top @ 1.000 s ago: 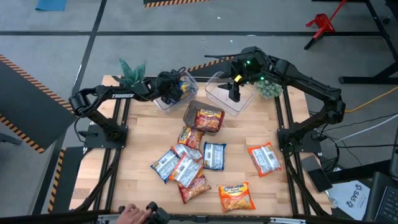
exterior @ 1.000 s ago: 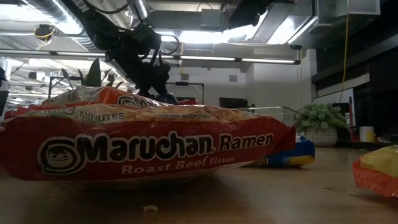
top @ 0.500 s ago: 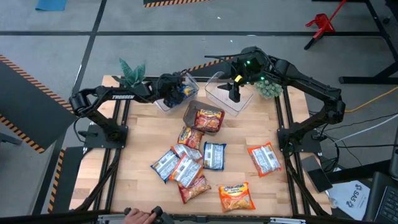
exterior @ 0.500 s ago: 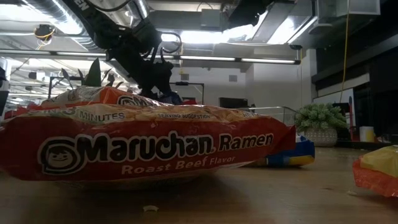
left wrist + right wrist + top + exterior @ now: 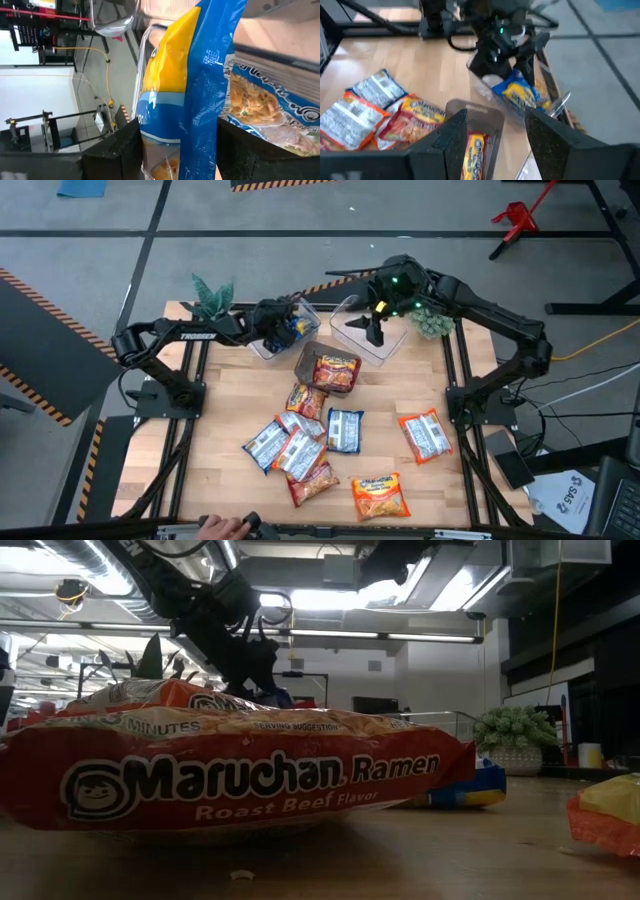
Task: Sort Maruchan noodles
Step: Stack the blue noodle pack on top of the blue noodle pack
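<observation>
Blue-yellow packet [image 5: 190,90] is pinched between the left gripper [image 5: 283,323] fingers, hanging over the clear bin [image 5: 283,330] at the table's far edge, left of centre; that bin already shows a blue-yellow packet inside, seen past the held one in the left wrist view. Main risk: the packet is gripped edge-on and hangs crooked, so on release it could catch the bin rim and land half out, or slide off onto the table. Crinkly wrapper may also stick to a finger pad and get dragged back out if the arm lifts. Right gripper [image 5: 374,326] hovers over the second clear bin [image 5: 365,332] at the far edge, right of centre, fingers spread and nothing between them. A third bin [image 5: 325,365] with a red-yellow packet [image 5: 337,372] in it sits just inboard between the two, near enough that a sloppy drop could fall into the wrong one. The two arms are near each other at the far edge, so any crossing move risks a clash. Most of the other Maruchan noodles [image 5: 300,442] lie overlapped mid-table, so a pick there may snag two at once. A person's hand [image 5: 220,527] rests at the near edge, near the pile; keep arms clear.
</observation>
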Robot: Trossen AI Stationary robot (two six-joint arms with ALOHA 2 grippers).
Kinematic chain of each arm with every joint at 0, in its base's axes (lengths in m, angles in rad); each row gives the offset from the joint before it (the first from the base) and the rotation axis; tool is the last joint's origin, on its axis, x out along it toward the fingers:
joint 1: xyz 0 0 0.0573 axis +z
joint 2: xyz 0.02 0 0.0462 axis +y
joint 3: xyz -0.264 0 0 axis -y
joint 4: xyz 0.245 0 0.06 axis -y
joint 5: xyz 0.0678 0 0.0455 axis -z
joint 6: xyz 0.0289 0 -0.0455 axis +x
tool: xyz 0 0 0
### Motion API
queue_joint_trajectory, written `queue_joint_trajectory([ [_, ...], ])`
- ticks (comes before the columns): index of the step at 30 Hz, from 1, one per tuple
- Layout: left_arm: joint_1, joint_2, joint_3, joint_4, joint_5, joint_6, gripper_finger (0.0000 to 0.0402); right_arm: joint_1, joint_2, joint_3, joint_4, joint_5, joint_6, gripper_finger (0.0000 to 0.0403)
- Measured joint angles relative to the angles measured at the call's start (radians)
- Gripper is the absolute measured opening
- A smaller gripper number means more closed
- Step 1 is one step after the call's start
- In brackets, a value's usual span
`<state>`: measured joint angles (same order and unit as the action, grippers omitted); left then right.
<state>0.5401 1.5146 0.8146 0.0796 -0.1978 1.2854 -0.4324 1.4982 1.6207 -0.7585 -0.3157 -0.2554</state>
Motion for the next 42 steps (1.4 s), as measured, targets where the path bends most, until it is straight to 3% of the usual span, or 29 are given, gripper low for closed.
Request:
queue_joint_trajectory([
  [5,-0.005,-0.001,0.000,-0.028,-0.004,-0.001,0.0207,0.000,0.042,0.000,0.000,-0.026,0.003,0.0184],
  [16,-0.007,-0.001,0.000,-0.059,-0.017,-0.045,0.0271,0.000,0.094,-0.001,0.011,-0.071,-0.011,0.0184],
  [24,-0.006,-0.001,0.001,-0.118,-0.208,-0.030,0.0298,0.000,0.097,-0.001,0.017,-0.087,-0.011,0.0184],
  [42,-0.026,-0.011,0.001,-0.322,-0.111,-0.141,0.0316,0.000,0.163,-0.001,0.039,-0.149,-0.012,0.0184],
])
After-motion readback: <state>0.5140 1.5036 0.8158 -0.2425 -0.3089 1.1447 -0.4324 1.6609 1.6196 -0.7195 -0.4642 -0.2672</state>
